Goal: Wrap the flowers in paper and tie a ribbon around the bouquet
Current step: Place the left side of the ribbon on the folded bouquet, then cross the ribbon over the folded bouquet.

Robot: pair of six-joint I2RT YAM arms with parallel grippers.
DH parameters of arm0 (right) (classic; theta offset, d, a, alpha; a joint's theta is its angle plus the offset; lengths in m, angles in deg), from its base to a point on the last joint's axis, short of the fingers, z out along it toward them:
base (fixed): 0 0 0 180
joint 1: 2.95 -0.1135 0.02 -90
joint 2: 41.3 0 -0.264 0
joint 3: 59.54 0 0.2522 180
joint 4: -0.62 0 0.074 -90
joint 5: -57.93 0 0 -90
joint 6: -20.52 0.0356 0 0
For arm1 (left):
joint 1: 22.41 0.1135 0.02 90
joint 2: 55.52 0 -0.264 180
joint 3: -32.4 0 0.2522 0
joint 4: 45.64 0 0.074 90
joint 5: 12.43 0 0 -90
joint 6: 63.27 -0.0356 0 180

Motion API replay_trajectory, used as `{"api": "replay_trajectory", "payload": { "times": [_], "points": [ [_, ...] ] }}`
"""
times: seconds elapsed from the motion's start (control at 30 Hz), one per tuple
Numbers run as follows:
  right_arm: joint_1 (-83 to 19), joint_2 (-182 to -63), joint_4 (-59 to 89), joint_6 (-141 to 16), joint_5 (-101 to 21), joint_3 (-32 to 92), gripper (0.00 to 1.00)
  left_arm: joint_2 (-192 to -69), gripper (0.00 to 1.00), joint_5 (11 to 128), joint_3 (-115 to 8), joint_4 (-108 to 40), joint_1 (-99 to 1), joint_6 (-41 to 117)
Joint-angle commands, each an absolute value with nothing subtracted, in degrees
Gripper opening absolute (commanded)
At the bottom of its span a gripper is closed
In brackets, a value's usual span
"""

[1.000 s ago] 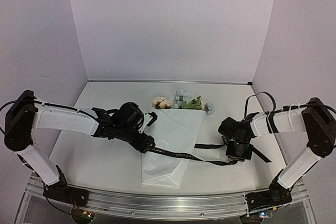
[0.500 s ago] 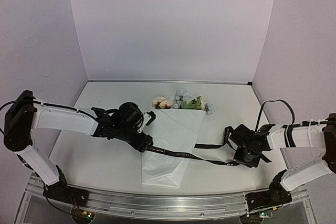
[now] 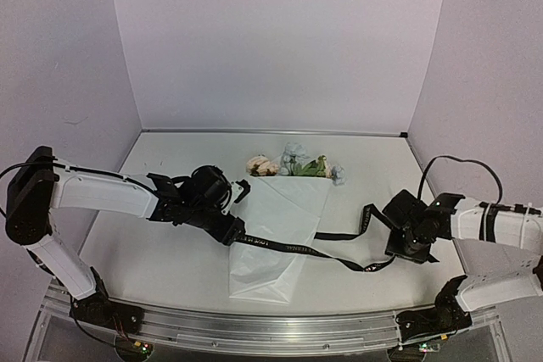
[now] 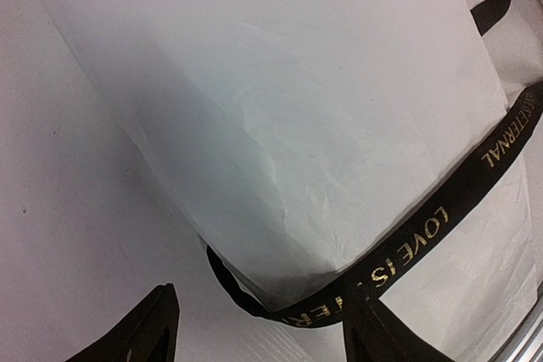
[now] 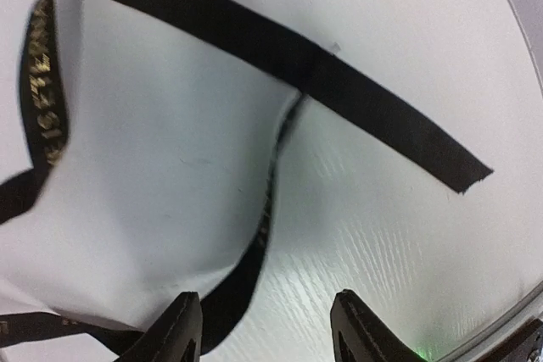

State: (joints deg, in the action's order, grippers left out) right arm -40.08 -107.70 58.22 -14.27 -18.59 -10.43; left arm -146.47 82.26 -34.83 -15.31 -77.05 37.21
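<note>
Two robot arms reach in from the near edge of a white table (image 3: 170, 269). Nearest, the right gripper (image 3: 399, 250) hangs low over the tabletop with its jaws apart, holding nothing. Its wrist view shows the ribbon (image 3: 288, 249) lying slack between the fingers, with one cut end free on the table. This looks like a let-go, so the strand can be taken up afresh.

From there the black, gold-lettered ribbon runs leftward across the white paper (image 3: 280, 209), which is folded as a cone over the stems. At the cone's left edge sits the left gripper (image 3: 235, 231), its jaws also parted. The ribbon bends round the paper's edge between its fingers, probably being steered underneath for tying. No knot is made yet.

Further back, the flowers (image 3: 293, 163), peach and pale blue, poke from the cone's wide mouth. Beyond them the matte table ends at plain lilac walls (image 3: 280, 40) on three sides.
</note>
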Motion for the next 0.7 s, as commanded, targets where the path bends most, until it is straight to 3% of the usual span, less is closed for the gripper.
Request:
{"api": "replay_trajectory", "payload": {
  "times": [0.0,0.27,0.67],
  "points": [
    [-31.6,-113.2,60.3,-21.6,-32.3,0.4,0.63,-143.6,0.68,82.8,-36.8,-14.8,-77.0,37.0],
    [-25.7,-131.4,58.5,-25.6,-42.2,18.1,0.68,-143.2,0.68,82.7,-36.7,-14.0,-76.9,37.4],
    [-18.8,-146.1,50.0,-18.3,-47.0,22.9,0.67,-141.0,0.8,74.4,-36.5,-12.0,-77.0,36.0]
  ]
}}
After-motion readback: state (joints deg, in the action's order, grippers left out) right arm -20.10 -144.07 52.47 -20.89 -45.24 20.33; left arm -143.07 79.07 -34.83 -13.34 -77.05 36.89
